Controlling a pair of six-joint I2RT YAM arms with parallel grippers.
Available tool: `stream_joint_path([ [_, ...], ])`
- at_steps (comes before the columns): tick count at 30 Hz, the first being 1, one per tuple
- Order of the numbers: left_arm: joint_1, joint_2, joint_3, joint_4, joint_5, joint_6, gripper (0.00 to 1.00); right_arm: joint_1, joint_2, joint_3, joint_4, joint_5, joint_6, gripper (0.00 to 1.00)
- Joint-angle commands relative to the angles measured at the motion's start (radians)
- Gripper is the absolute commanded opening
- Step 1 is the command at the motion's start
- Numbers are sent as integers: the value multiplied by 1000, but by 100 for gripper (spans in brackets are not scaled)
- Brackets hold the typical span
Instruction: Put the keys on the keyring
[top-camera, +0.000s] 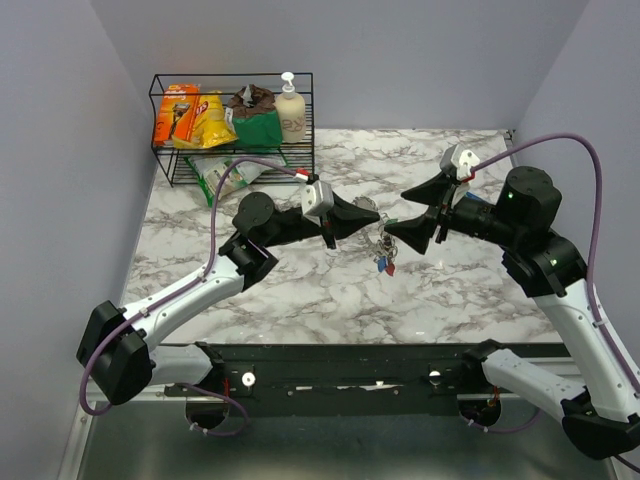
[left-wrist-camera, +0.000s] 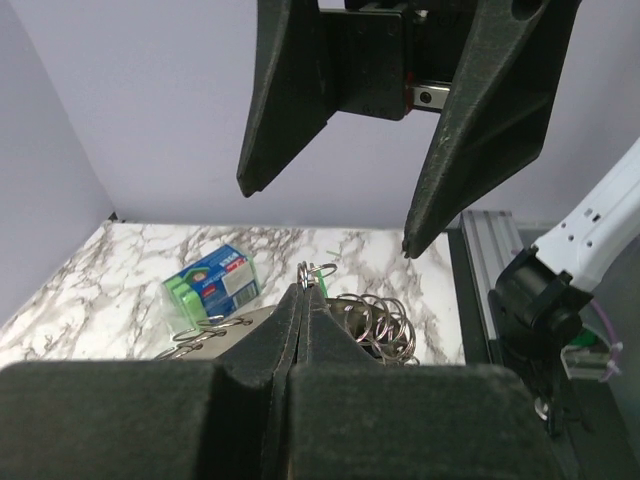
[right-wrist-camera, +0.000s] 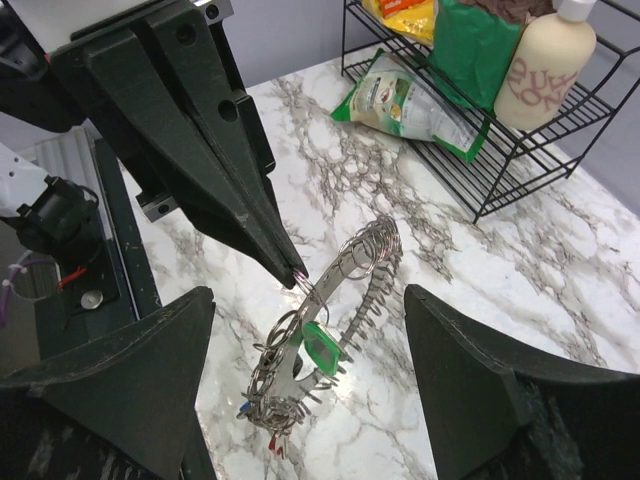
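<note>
The marble counter (top-camera: 300, 300) lies under both end effectors and is bare beneath them and on their near side, so I judge there is good room to lower or swing the load there. The counter's near edge and the arm bases are well apart from the work. The wire rack (top-camera: 165, 150) with snack packets and a lotion bottle stands far behind the left end effector, and one packet lies in front of it. A small green and blue box (left-wrist-camera: 215, 280) sits on the counter beyond the left tips. The left end effector (right-wrist-camera: 295, 280) is clenched on the keyring (right-wrist-camera: 350, 270), which hangs from its tips above the counter. The right end effector (left-wrist-camera: 327, 220) faces it closely with the fingers spread wide and grasps nothing; the keyring hangs in front of its two fingers. A green key (right-wrist-camera: 320, 345) hangs against the ring just below the left tips, and the red and blue keys (top-camera: 385, 265) dangle at the lowest part. They seem threaded already, though I cannot tell if every key sits fully on the ring; checking this and setting it down may remain.
</note>
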Motion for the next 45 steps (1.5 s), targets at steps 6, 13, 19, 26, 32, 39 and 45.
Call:
stream_joint_path([
  [6,4,-51,-76,382,-47,-114,0,1,-22,16,29,19,39,84],
  [13,9,-47,-69,414,34,-141,0,-4,-18,-7,40,2,25,63],
  [19,10,-42,-58,402,80,-144,0,-5,-35,-12,58,-5,26,60],
  [26,10,-36,-44,377,111,-146,0,-5,-55,-24,70,-21,8,63],
  [32,10,-27,-33,373,117,-152,0,-4,-41,-33,72,-79,-3,63],
  [39,10,-17,-26,359,108,-155,0,-4,-42,-39,76,-159,-24,17],
  [45,10,-8,-15,373,82,-186,0,-4,-39,-53,75,-185,-41,1],
])
